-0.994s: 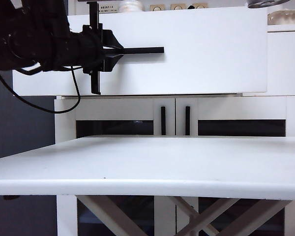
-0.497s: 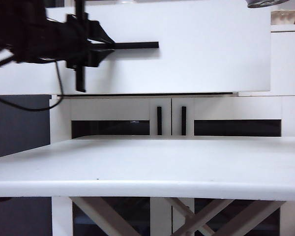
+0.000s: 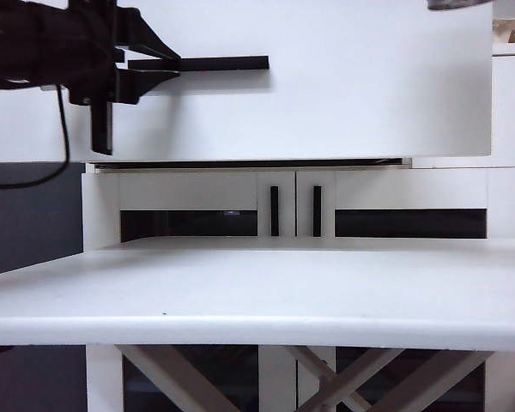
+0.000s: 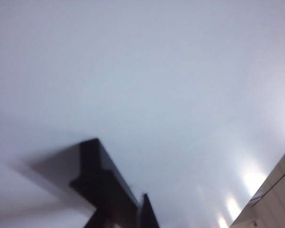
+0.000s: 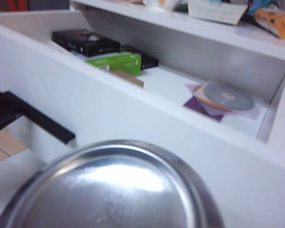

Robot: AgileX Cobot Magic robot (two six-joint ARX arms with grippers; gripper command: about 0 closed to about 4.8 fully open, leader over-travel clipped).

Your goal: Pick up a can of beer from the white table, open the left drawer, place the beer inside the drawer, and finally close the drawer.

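The left gripper [image 3: 176, 67], pinching the handle [image 3: 215, 63], is drawing the drawer [image 3: 343, 86] further out; the right gripper is holding the can [image 5: 109, 190] above it.

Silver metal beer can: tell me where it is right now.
The silver metal beer can fills the foreground of the right wrist view, held up by the right gripper just in front of the open white left drawer, beside its black bar handle.

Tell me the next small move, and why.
Probably bring the right claw's can forward over the drawer. The drawer already stands open with bare floor showing beside the disc, while the left claw grips the handle.
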